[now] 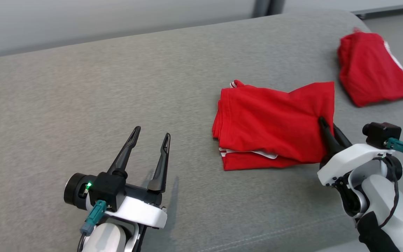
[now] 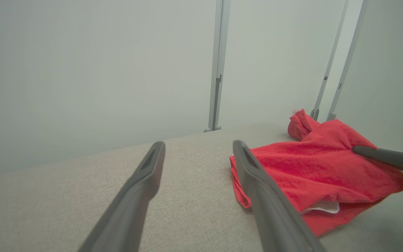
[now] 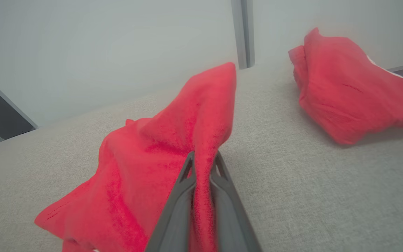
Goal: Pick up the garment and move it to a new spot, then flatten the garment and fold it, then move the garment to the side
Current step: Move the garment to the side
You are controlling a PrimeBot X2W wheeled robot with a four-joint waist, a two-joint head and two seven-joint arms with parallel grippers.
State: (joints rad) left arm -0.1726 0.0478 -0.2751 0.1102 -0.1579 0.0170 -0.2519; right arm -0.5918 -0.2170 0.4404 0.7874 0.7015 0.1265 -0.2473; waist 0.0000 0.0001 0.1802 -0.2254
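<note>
Cloth is what this job turns on: the folded red knit garment with white trim [image 1: 275, 129] lies right of the middle of the grey woven upholstered surface [image 1: 117, 87], nearer its right edge than its left. It sits in several loose layers, with a white strip peeping out along its near side. The right gripper [image 1: 328, 124] is pinched narrow on the garment's right-hand edge, and the right wrist view shows a ridge of fabric drawn up between its jaws. The left gripper [image 1: 152, 132] stands wide and holds nothing, above bare surface toward the near edge and well apart from the garment on its left. A second red folded garment with a white stripe [image 1: 373, 68] sits by the far right corner, apart from the first. I judge the garment light, limp and not slippery. It will probably sag, and the layers may slide open if it is lifted by a single pinch. A grip through all layers at an edge or corner, ideally one on each side, would likely carry the fold intact. Nothing about it looks fragile.
</note>
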